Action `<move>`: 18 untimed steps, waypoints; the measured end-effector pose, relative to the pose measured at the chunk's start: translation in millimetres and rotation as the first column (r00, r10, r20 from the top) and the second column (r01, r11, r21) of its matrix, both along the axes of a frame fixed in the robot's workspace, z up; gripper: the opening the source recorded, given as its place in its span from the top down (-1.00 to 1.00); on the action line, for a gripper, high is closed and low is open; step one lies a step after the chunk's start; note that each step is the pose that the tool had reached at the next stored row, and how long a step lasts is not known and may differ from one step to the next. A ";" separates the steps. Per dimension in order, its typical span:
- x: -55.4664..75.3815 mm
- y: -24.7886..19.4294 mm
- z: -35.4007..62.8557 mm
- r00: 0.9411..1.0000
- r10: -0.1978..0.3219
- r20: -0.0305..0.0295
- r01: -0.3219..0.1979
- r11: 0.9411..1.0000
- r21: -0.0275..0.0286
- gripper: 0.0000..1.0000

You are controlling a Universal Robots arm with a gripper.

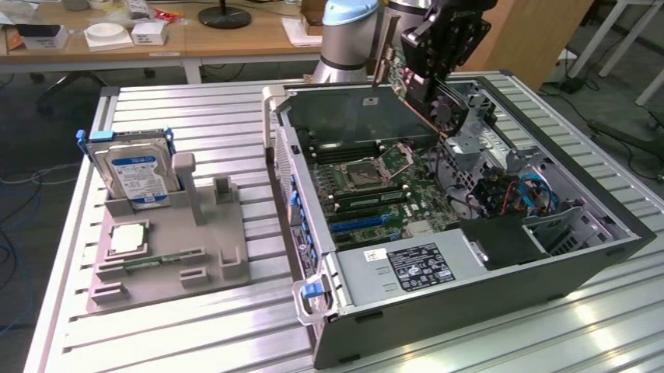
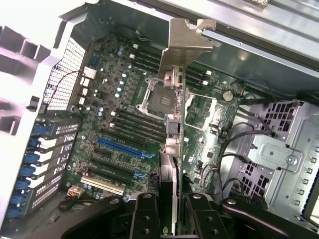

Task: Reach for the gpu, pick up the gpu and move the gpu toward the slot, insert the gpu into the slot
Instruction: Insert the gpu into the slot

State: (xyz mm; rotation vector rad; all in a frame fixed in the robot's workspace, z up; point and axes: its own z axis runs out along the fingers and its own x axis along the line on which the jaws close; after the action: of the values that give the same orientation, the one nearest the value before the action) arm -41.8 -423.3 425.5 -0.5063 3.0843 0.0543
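My gripper [image 1: 444, 43] hangs over the open computer case [image 1: 311, 256], shut on the gpu [image 1: 417, 87]. The gpu is a dark card that hangs tilted below the fingers, above the far part of the green motherboard [image 1: 415, 186]. In the wrist view the gpu [image 2: 172, 139] is seen edge-on, and its silver bracket [image 2: 183, 45] is at the end away from the black fingers [image 2: 144, 214]. The gripper [image 2: 169, 206] clamps the card's near end. The slot [image 2: 117, 163], a long black connector, lies on the board beside a blue one [image 2: 122, 148]. The card is clear of it.
A silver hard drive [image 1: 130, 167] stands upright in a grey fixture [image 1: 166, 249] on the slatted table, at the exterior view's left. Inside the case are the processor socket [image 1: 374, 167], a power supply [image 1: 415, 264] and a drive cage with cables [image 1: 518, 194].
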 end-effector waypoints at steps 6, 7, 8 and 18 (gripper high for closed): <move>0.0 -0.3 0.0 0.999 0.042 0.000 -0.042 0.999 0.000 0.47; 0.0 -0.3 0.0 0.999 0.049 0.000 -0.049 0.999 0.000 0.47; 0.0 -0.4 0.0 0.998 0.056 0.000 -0.056 0.998 0.000 0.47; 0.0 -0.8 0.0 0.992 0.123 0.000 -0.123 0.992 0.000 0.47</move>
State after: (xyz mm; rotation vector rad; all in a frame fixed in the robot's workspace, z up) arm -41.8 -424.0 425.5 -0.6964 3.0492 0.0557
